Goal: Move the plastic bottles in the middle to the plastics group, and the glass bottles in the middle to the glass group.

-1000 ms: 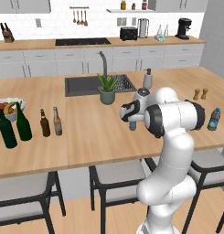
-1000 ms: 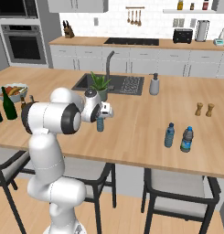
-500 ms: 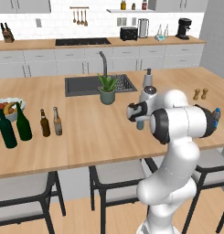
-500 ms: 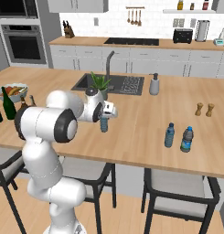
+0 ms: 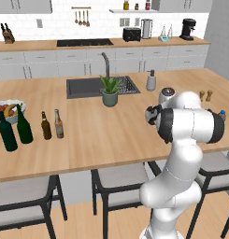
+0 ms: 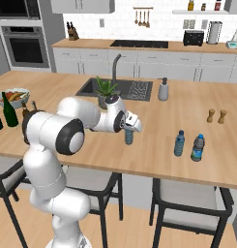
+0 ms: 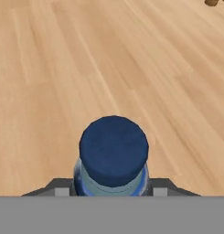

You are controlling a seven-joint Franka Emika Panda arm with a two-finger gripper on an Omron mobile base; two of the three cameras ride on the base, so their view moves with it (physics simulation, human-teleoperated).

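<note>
In the left base view, the white arm rises at the lower right and bends over the wooden surface (image 5: 102,140). Its hand (image 5: 152,116) sits at the arm's left end, mostly hidden by the arm's own bulk, so its grip cannot be made out from here. At the far left stand two tall green wine bottles (image 5: 15,128), with two small beer bottles (image 5: 52,125) just beside them to the right. A bowl of fruit (image 5: 8,108) sits behind the wine bottles. Farther back are a sink (image 5: 95,87), a potted plant (image 5: 110,92) and a soap dispenser (image 5: 151,81). Two small shakers (image 5: 205,95) stand near the right edge.

In the right base view, the arm comes up from the lower left and reaches across the surface. The hand (image 6: 129,130) is pinched on a small light-blue bottle (image 6: 129,137) with a dark cap, which hangs upright below it, near the front half of the surface and right of the plant. Two blue water bottles (image 6: 188,145) stand side by side well apart to the right. The shakers stand behind them.

In the hand view, the dark blue cap of the small bottle fills the lower middle, with a finger (image 7: 58,188) close against each side of the neck. Bare wood grain lies beneath.
</note>
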